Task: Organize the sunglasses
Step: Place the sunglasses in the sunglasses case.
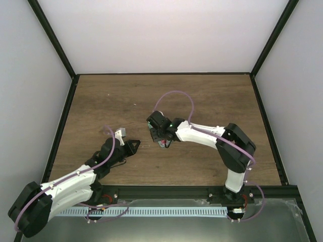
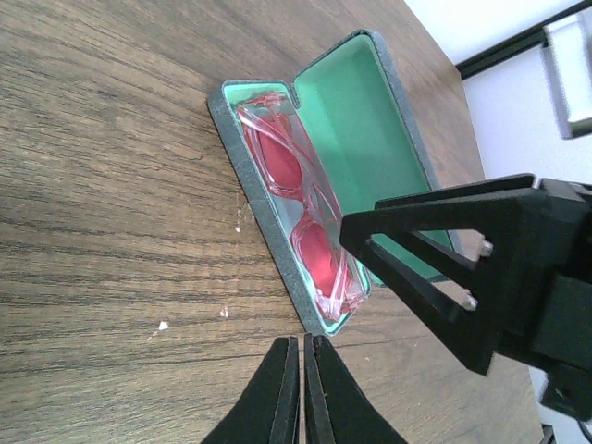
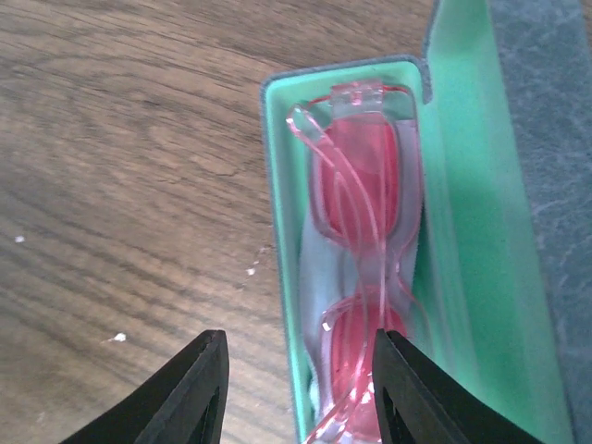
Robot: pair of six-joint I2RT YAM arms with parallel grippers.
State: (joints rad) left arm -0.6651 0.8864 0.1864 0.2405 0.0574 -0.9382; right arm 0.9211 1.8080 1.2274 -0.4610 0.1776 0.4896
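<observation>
Red-lensed sunglasses [image 2: 301, 208] lie folded inside the open case [image 2: 262, 231], in its shallow base, their thin pink arms crossing over the lenses. In the left wrist view the case runs diagonally from the upper middle of the frame down toward the lower middle, and its green-lined lid [image 2: 370, 129] stands open on the right side of the base. In the overhead view, case and glasses sit near the centre of the wooden table [image 1: 212, 101], mostly hidden under the right arm.

The right gripper [image 3: 298, 347] hangs over the near end of the case with its jaws apart. At the bottom of the right wrist frame one finger is over bare wood left of the case wall and the other overlaps the lower lens; I cannot tell whether it touches.

The left gripper [image 2: 302, 344] has its jaws pressed together on nothing, with its tips well short of the case, to the left of it.
</observation>
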